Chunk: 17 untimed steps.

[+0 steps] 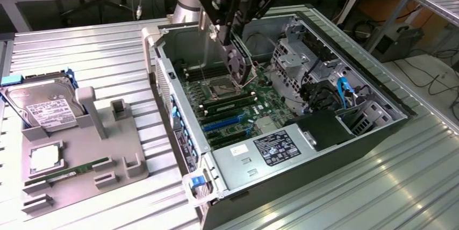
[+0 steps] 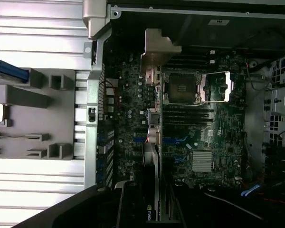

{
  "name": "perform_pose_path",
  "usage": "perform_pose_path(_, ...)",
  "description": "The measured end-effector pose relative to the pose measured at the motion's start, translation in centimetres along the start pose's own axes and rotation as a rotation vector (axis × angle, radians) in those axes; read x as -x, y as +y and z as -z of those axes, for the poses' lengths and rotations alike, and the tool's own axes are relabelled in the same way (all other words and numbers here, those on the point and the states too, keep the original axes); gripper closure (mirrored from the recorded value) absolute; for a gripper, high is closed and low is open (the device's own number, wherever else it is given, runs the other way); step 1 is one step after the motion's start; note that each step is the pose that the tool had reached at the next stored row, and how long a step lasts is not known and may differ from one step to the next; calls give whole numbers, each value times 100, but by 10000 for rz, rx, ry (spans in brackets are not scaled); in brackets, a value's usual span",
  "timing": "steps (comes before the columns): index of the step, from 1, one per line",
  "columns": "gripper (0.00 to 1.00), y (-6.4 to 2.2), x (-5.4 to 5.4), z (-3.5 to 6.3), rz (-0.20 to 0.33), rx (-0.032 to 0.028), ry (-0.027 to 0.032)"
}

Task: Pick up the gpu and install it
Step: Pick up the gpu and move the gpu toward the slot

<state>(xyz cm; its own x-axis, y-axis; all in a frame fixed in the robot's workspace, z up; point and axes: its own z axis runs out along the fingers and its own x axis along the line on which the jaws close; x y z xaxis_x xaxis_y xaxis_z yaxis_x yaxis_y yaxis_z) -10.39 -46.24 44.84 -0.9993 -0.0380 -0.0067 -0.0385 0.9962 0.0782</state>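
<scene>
My gripper (image 1: 234, 35) hangs over the open computer case (image 1: 373, 87) and is shut on the gpu (image 1: 240, 63). The card is dark and held upright on its edge, above the motherboard (image 1: 237, 109) near the CPU socket (image 1: 219, 87). In the wrist view the gpu (image 2: 152, 128) appears edge-on, running from my gripper (image 2: 149, 206) out to its silver end bracket (image 2: 157, 47) near the case's rear wall. The blue expansion slots (image 1: 223, 124) lie lower on the board, apart from the card.
A grey fixture tray (image 1: 118, 152) sits at the exterior view's left of the case, carrying a hard drive (image 1: 43, 106), a CPU chip (image 1: 44, 157) and a RAM stick (image 1: 68, 172). Inside the case are a drive cage (image 1: 301, 58), cables and a labelled power supply (image 1: 276, 146).
</scene>
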Motion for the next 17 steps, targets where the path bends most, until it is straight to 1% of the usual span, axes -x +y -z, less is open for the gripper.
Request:
perform_pose_path(2, 74, -6, 72, -44, 0, -1, 0)
perform_pose_path(5, 74, -15, 149, -111, 0, 1, -1)
perform_pose_path(9, 74, -24, 220, -192, 0, 0, 0)
perform_pose_path(12, 74, -30, 286, -228, -1, -2, 0)
perform_pose_path(17, 74, -50, 539, -328, 0, 2, -1)
